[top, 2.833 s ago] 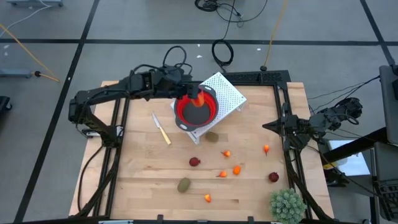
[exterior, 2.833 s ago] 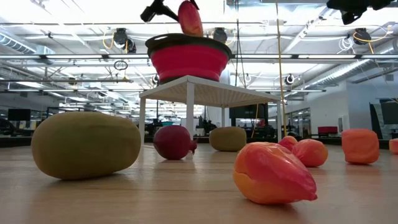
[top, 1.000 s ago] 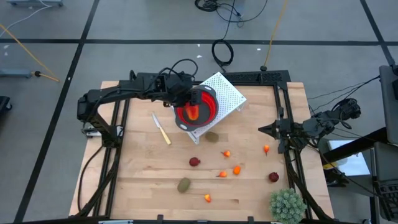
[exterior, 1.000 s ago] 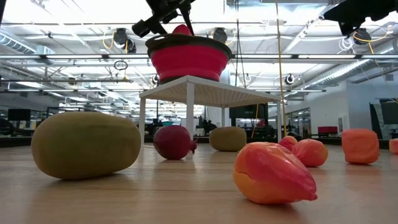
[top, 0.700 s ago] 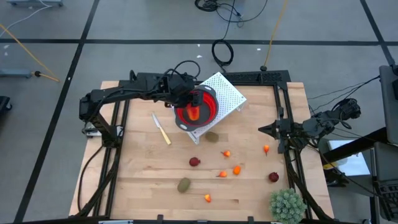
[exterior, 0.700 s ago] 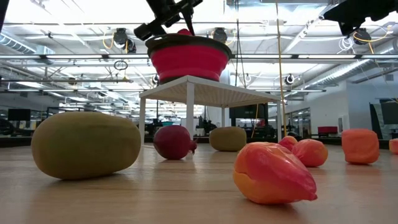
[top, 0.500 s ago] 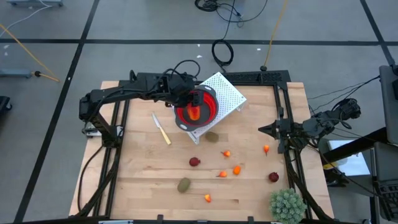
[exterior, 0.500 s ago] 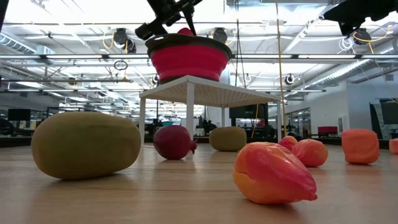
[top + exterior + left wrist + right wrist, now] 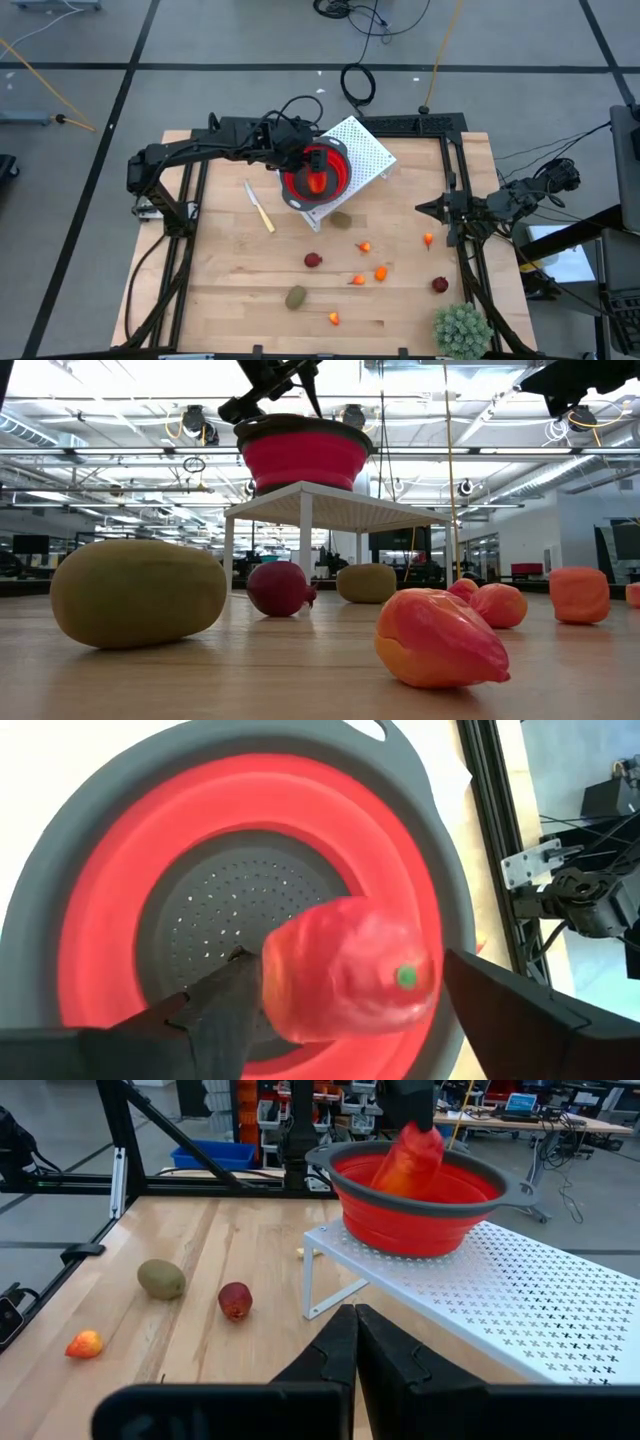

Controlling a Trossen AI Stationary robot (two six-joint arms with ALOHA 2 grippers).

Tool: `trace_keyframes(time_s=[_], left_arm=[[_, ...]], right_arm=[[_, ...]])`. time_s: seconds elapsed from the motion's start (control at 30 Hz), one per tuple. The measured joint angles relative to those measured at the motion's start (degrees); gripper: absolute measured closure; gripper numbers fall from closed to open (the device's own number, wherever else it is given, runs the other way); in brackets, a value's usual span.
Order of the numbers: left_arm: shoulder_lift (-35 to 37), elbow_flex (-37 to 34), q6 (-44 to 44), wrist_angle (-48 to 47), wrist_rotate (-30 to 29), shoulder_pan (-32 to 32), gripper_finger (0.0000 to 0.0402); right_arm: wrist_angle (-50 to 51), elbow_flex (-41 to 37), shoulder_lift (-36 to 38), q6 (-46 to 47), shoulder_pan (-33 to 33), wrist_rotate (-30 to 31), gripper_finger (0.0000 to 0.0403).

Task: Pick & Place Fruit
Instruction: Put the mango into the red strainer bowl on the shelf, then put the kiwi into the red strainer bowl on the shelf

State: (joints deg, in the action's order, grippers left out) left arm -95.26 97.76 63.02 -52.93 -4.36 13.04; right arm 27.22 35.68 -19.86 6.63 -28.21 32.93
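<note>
My left gripper (image 9: 304, 165) hangs open over the red bowl (image 9: 343, 186), which stands on a white perforated rack (image 9: 367, 148). A red-orange fruit (image 9: 345, 970) sits in the bowl (image 9: 120, 880) between the spread fingers; in the right wrist view it (image 9: 408, 1155) stands tilted against the bowl's wall. Other fruit lies on the table: olive ovals (image 9: 342, 220) (image 9: 295, 297), dark red balls (image 9: 313, 260) (image 9: 439, 285) and orange bits (image 9: 381, 272). My right gripper (image 9: 422, 207) waits shut above the table's right side. My left gripper comes from above, pointing down into the bowl, open around the red-orange fruit. One finger (image 9: 232, 1000) stands close against the fruit's side (image 9: 272, 970); whether it touches, I cannot tell. The other finger (image 9: 500, 1010) stands apart from it.
A cream-handled knife (image 9: 260, 208) lies left of the rack. A spiky green plant ball (image 9: 462, 330) sits at the near right corner. Black frame rails run along both table sides. Bare wood lies at the near left.
In the low view the fruit's top showed above the bowl's rim half a second ago and is now below it: the fruit has sunk into the bowl. The left arm has stayed over the bowl.
</note>
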Motion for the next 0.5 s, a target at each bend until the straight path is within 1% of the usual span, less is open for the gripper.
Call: trace_keyframes(time_s=[0.2,0.37,0.43,0.5], left_arm=[[0.0,0.0,-0.1,0.0,0.0,0.0,0.0062],[0.0,0.0,-0.1,0.0,0.0,0.0,0.0049],[0.1,0.0,-0.1,0.0,1.3,0.2,0.0046],[0.5,0.0,-0.5,0.2,4.3,0.8,0.0046]], right_arm=[[0.0,0.0,0.0,0.0,0.0,0.0,0.0402],[0.0,0.0,0.0,0.0,0.0,0.0,0.0402],[0.0,0.0,0.0,0.0,0.0,0.0,0.0402],[0.0,0.0,0.0,0.0,0.0,0.0,0.0402]])
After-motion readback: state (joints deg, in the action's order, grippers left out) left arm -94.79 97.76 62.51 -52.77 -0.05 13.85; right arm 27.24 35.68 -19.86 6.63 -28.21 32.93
